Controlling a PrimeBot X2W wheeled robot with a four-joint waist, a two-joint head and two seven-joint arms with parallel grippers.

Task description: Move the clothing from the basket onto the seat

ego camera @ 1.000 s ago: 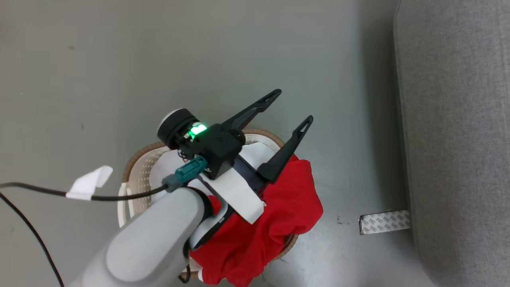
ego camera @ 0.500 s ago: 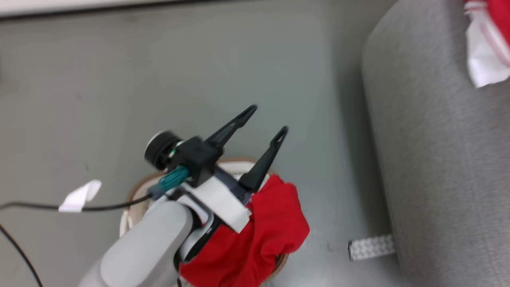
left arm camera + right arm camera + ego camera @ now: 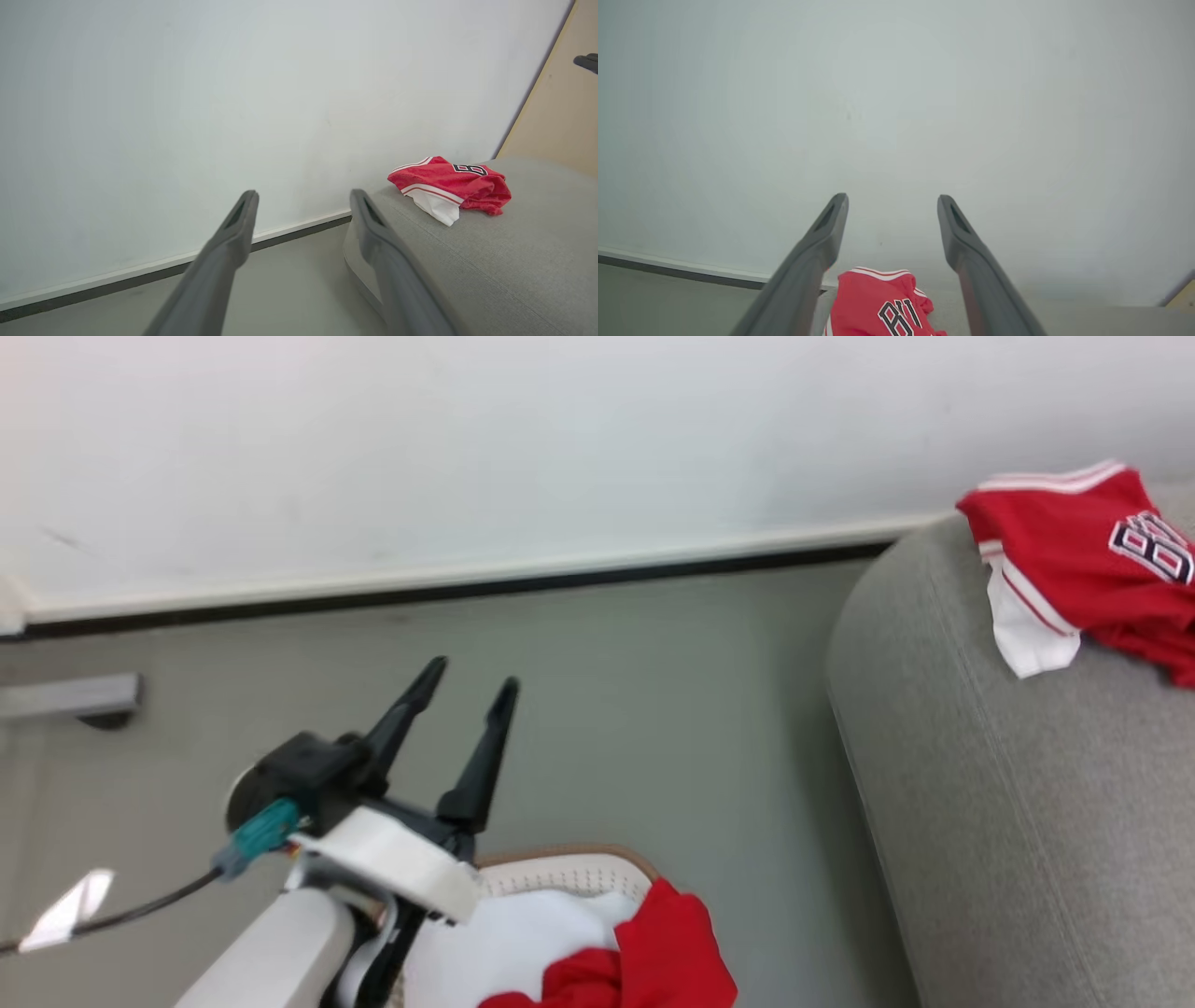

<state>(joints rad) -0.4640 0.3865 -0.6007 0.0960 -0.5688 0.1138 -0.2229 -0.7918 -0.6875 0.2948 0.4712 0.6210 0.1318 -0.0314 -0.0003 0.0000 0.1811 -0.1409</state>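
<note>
Since earlier my head camera has tilted up. One jersey (image 3: 1074, 546) lies on seat (image 3: 980, 803) beyond my spread, empty right gripper (image 3: 892, 199); a red garment (image 3: 658, 957) waits in basket (image 3: 569, 855) (under spread left gripper (image 3: 470, 676)).

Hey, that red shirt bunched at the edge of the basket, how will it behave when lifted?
Probably floppy: the red shirt lies crumpled over the basket rim, so it should sag and trail. Likely light, being thin fabric. It might drag the white cloth beside it.
</note>
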